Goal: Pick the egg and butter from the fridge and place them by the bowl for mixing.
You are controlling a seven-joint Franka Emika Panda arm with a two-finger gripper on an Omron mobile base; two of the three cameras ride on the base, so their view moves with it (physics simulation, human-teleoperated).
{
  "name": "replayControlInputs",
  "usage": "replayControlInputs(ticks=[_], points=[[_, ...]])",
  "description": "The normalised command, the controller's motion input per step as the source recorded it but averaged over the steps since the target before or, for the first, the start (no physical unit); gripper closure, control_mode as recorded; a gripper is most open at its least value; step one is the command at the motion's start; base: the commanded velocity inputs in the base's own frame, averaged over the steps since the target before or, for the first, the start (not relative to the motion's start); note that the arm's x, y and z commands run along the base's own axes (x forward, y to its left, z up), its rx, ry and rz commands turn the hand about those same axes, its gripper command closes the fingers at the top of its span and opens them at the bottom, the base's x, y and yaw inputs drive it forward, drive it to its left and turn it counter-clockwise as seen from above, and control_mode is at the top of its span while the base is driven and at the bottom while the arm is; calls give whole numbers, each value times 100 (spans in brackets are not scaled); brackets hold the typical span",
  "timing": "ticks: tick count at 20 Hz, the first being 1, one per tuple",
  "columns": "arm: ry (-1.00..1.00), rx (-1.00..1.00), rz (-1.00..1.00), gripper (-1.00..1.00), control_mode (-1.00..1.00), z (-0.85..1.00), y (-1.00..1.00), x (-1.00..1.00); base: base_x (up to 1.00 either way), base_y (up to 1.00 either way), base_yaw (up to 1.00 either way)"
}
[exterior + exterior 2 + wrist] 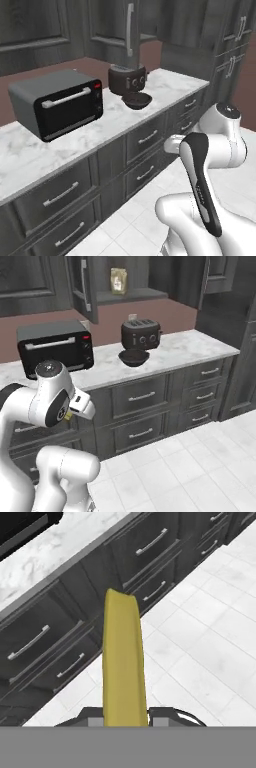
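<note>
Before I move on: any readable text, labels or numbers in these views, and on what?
No text can be read.
Packet on the open cabinet shelf: a dark label patch, too blurred to read.
Toaster oven: red control spot and dark panel, no legible marks.
Toaster: pale knobs on the front, no legible marks.
Butter in the claw: plain yellow, unmarked.

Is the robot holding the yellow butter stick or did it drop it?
Holding it. The butter sticks out from between the jaws, above the floor.
</note>
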Motion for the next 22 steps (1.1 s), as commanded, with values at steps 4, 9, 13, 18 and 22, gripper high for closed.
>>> replayControlInputs(ticks=[4,9,13,18,22], points=[[0,0,0,100,100,0,0,0,58,0,-35],[0,0,0,100,100,0,0,0,66,-6,-26],[0,0,0,100,100,0,0,0,83,-27,-1],[0,0,0,100,100,0,0,0,85,-23,18],[0,0,0,100,100,0,0,0,60,-13,47]])
